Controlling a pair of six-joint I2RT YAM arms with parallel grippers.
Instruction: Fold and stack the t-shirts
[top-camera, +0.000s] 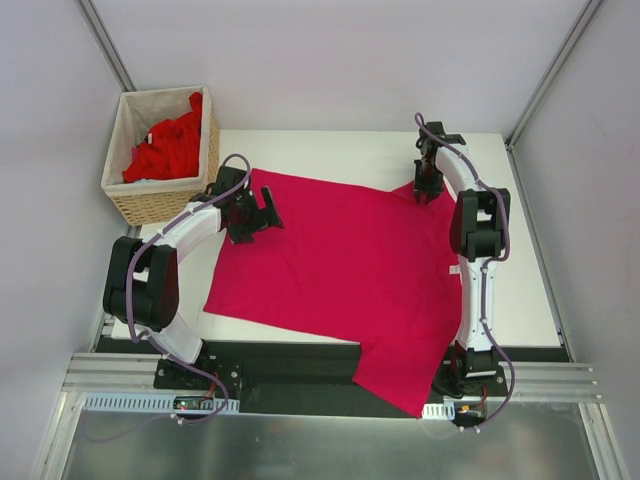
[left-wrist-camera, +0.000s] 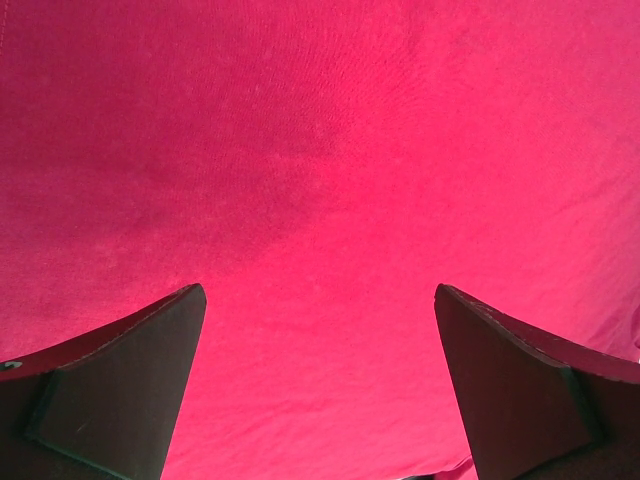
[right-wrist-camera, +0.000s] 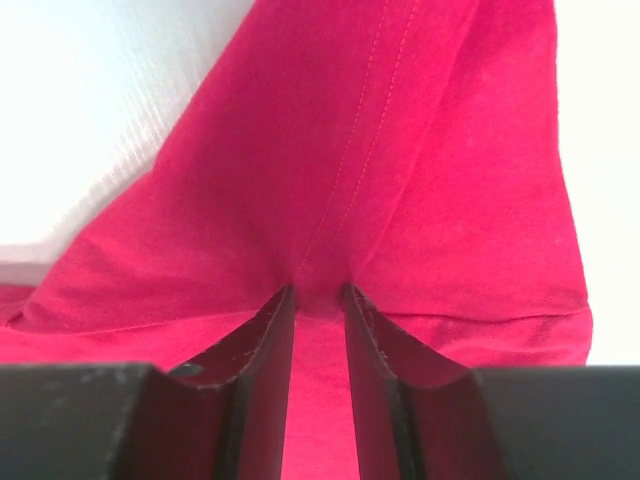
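Note:
A magenta-crimson t-shirt (top-camera: 350, 270) lies spread flat over the white table, one part hanging over the near edge. My right gripper (top-camera: 424, 192) at the shirt's far right corner is shut on a pinch of its cloth (right-wrist-camera: 320, 295), which bunches between the fingers along a stitched seam. My left gripper (top-camera: 262, 212) hovers over the shirt's far left corner, jaws wide open, only flat shirt cloth (left-wrist-camera: 320, 200) under it. Brighter red t-shirts (top-camera: 170, 148) lie heaped in the wicker basket.
The wicker basket (top-camera: 160, 205) with a white liner stands at the far left, just behind the left arm. White walls and metal frame posts enclose the table. Bare white table (top-camera: 520, 300) shows right of the shirt.

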